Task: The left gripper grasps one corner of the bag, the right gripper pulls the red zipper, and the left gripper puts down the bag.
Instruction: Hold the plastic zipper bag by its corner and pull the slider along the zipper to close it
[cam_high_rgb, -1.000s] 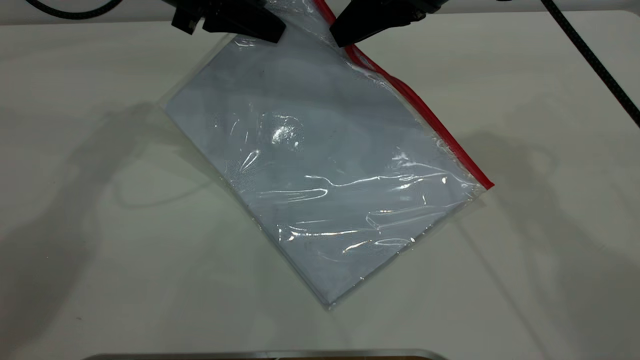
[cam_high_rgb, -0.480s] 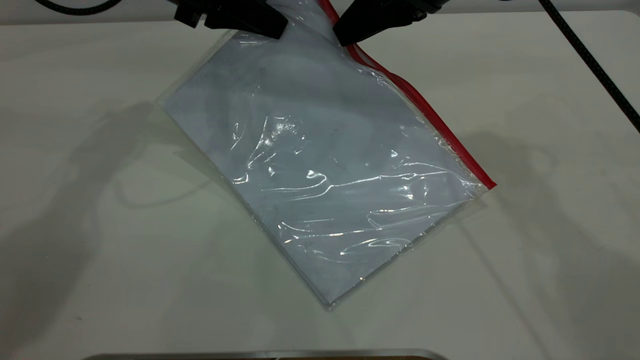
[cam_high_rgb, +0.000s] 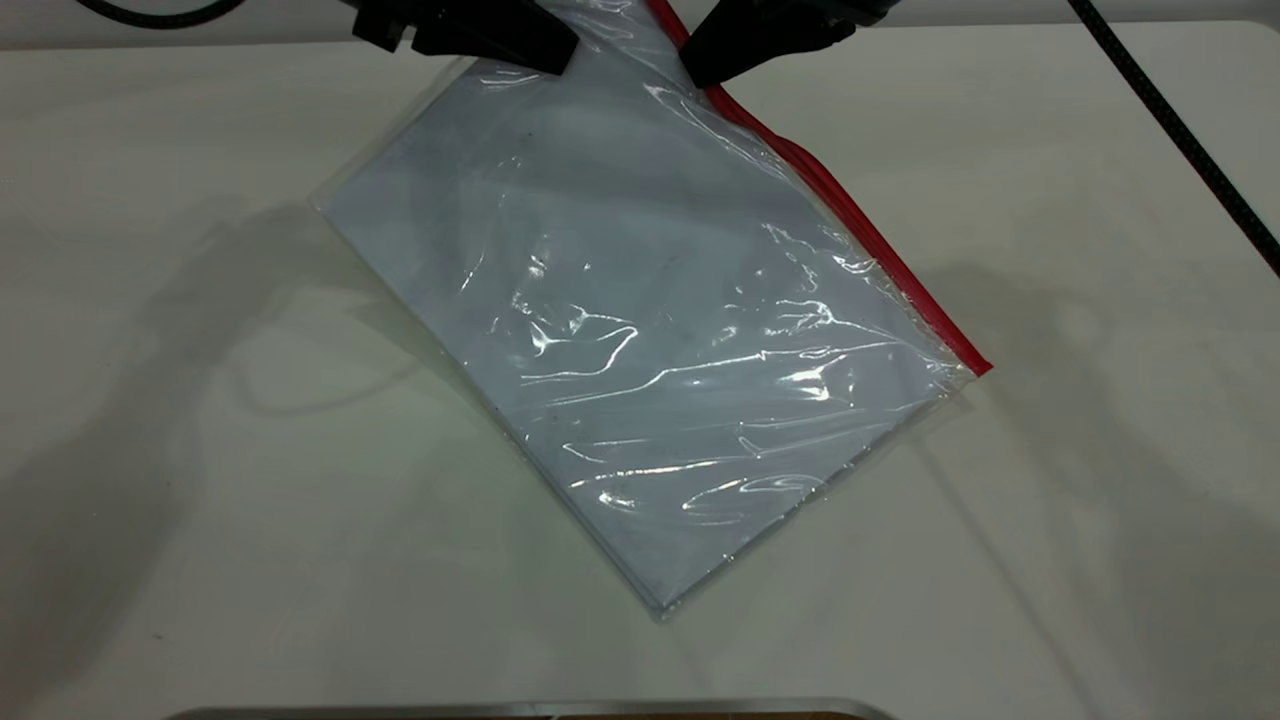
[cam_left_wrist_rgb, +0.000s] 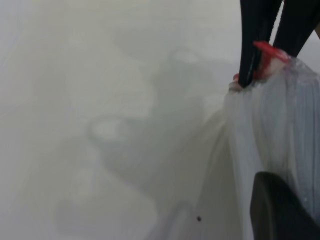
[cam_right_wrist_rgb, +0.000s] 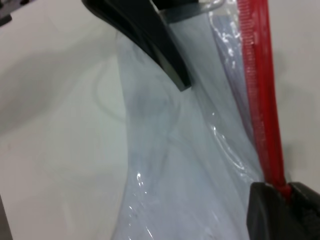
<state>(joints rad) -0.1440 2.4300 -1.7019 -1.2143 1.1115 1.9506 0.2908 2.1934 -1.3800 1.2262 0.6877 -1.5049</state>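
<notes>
The bag lies slantwise on the white table, its far corner lifted at the view's top edge. The red zipper runs along its right long edge. My left gripper is shut on the bag's far edge, left of the zipper's end. My right gripper is shut on the red zipper near its far end. In the right wrist view its jaws pinch the red zipper, and the left gripper holds the film beyond. In the left wrist view the bag hangs beside my jaw.
The white table lies open around the bag. A black cable crosses the far right corner. A metal edge shows at the table's front.
My right gripper has shifted a little to the right at the zipper's far end. The bag's film has rippled and its creases have shifted. The left gripper has hardly moved.
</notes>
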